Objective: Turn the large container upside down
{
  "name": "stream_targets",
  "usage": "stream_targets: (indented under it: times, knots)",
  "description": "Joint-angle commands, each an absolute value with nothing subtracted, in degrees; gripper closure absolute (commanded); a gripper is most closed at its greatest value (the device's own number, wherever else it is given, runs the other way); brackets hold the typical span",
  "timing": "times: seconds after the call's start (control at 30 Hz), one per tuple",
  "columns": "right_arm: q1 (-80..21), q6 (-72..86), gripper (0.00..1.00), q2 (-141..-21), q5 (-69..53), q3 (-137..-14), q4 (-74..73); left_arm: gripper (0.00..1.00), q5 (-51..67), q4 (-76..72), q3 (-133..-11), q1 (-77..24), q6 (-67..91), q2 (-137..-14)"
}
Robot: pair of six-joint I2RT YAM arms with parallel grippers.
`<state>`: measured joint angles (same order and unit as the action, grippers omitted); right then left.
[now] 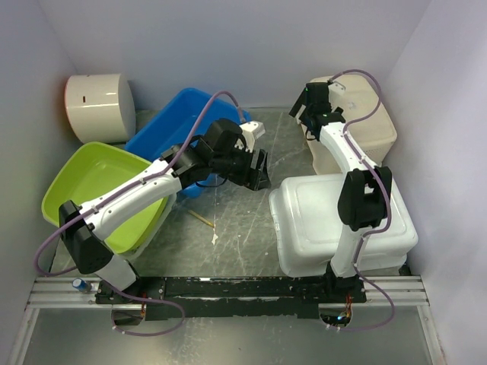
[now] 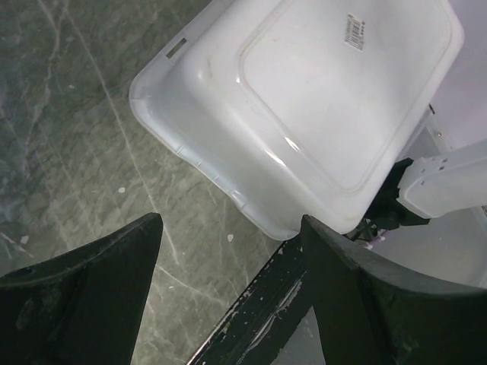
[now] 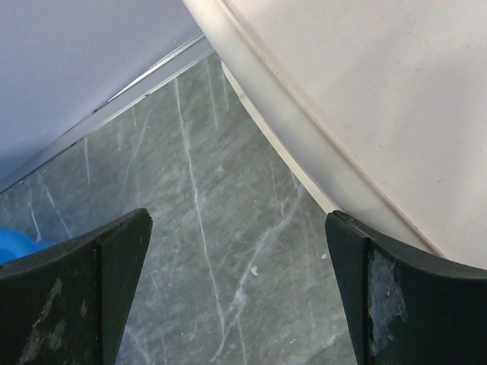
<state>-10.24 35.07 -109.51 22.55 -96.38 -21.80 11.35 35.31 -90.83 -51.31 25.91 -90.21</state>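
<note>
The large container (image 1: pixel 319 220), glossy white with rounded corners, lies bottom-up on the table at the front right. The left wrist view shows its base (image 2: pixel 319 99) with a small label sticker (image 2: pixel 355 32). My left gripper (image 1: pixel 259 171) is open and empty, hovering over the table just left of the container, also seen in the left wrist view (image 2: pixel 232 228). My right gripper (image 1: pixel 304 106) is open and empty at the back, beside a cream container (image 1: pixel 365 122). It hangs above bare table in the right wrist view (image 3: pixel 240 220).
A blue tub (image 1: pixel 183 125) lies tilted at the back centre-left, and a lime green tub (image 1: pixel 99 190) stands at the left. A white rounded bin (image 1: pixel 99 106) sits in the back left corner. The black base rail (image 1: pixel 228 289) runs along the front. The cream container (image 3: pixel 365 99) is close to my right finger.
</note>
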Motion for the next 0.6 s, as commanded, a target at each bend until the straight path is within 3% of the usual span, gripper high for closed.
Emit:
stream_targets:
  times: [0.0, 0.13, 0.27, 0.57]
  knots:
    - [-9.79, 35.56, 0.0, -105.2, 21.31, -96.33, -22.03, 0.15, 9.03, 36.55, -92.93, -48.52, 24.2, -89.78]
    - [-9.91, 34.76, 0.0, -98.26, 14.26, -92.32, -18.0, 0.14, 11.09, 36.72, -93.58, -42.24, 21.97, -90.57]
    - [-9.93, 28.87, 0.0, -90.4, 5.04, -84.99, -14.03, 0.12, 5.47, 41.58, -98.75, -37.67, 15.87, -96.02]
    - [-9.84, 25.85, 0.0, -75.81, 7.63, -72.69, -17.17, 0.09, -6.2, 40.1, -101.54, -35.36, 3.03, -108.06]
